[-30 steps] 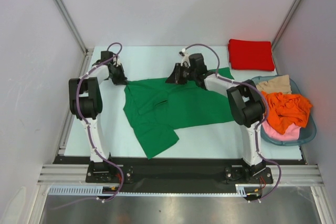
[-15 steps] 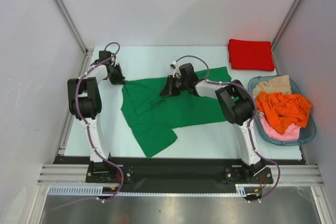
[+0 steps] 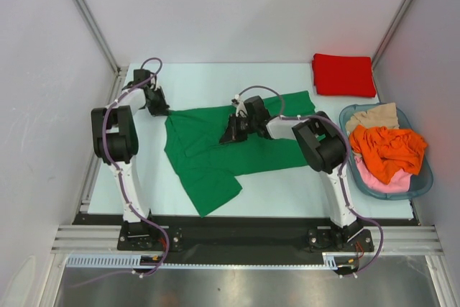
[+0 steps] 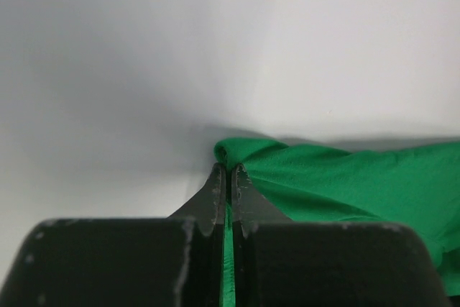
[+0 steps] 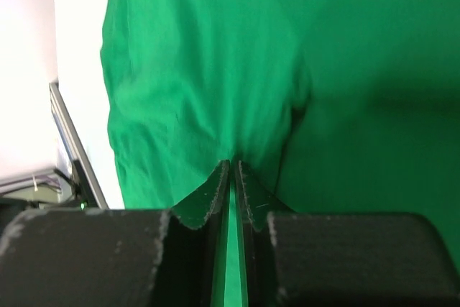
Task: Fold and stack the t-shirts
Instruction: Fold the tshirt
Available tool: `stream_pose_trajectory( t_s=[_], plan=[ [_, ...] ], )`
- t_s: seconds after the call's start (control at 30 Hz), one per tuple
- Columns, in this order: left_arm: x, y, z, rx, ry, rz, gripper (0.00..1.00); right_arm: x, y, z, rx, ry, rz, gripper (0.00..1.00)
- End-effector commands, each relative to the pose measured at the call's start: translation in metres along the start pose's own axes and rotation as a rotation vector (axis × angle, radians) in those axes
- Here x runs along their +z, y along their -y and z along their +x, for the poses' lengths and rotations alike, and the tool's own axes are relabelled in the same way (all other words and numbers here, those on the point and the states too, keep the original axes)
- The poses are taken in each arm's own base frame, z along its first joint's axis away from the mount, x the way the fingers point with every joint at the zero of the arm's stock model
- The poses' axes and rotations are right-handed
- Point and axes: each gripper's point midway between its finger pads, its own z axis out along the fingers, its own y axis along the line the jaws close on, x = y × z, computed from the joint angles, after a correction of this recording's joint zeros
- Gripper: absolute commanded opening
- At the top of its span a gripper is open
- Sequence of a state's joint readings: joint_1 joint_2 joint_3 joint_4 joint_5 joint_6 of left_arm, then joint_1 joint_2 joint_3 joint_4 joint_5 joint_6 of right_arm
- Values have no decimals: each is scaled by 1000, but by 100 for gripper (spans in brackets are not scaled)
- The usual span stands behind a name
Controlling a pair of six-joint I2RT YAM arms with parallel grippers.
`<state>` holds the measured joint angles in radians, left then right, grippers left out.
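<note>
I've got the green t-shirt (image 3: 215, 156) mid-tabletop (image 3: 201, 80), spread out nearly flat. My left gripper (image 3: 159, 109) is clamped on its corner near the far-left corner, and my right gripper (image 3: 228, 136) is shut but empty, its tips on top of the cloth mid-shirt. The red t-shirt (image 3: 343, 75) sits folded at the far-right corner. Once the right one has hold too, I'd move the 2 grips together, low and taut, so the fold lands flat.
</note>
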<state>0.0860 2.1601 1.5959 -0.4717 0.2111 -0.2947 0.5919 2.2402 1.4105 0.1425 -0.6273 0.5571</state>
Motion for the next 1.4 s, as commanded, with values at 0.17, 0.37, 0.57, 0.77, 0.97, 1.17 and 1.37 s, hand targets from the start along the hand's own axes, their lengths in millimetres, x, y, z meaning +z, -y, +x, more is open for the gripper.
stream_pose_trajectory(
  t_s=[0.17,0.37,0.57,0.77,0.97,1.17,1.37],
  plan=[
    [-24,-27,-55,5,127,-42,0,-29,-8,-2,-56,27,40,13],
    [-16,-21,-66,31,115,9,0,-67,27,-64,-35,153,90,17],
    [-7,-32,-65,22,108,-26,1,-137,107,-142,-19,315,284,24],
    [-2,-35,-77,4,117,-21,1,-182,179,-201,-53,391,537,22],
    [0,-37,-83,-18,128,-14,0,-205,208,-221,-25,431,602,23],
    [5,-40,-86,-34,133,0,1,-224,226,-210,6,430,634,35],
    [5,-39,-85,-52,125,19,0,-220,227,-218,34,451,556,16]
  ],
)
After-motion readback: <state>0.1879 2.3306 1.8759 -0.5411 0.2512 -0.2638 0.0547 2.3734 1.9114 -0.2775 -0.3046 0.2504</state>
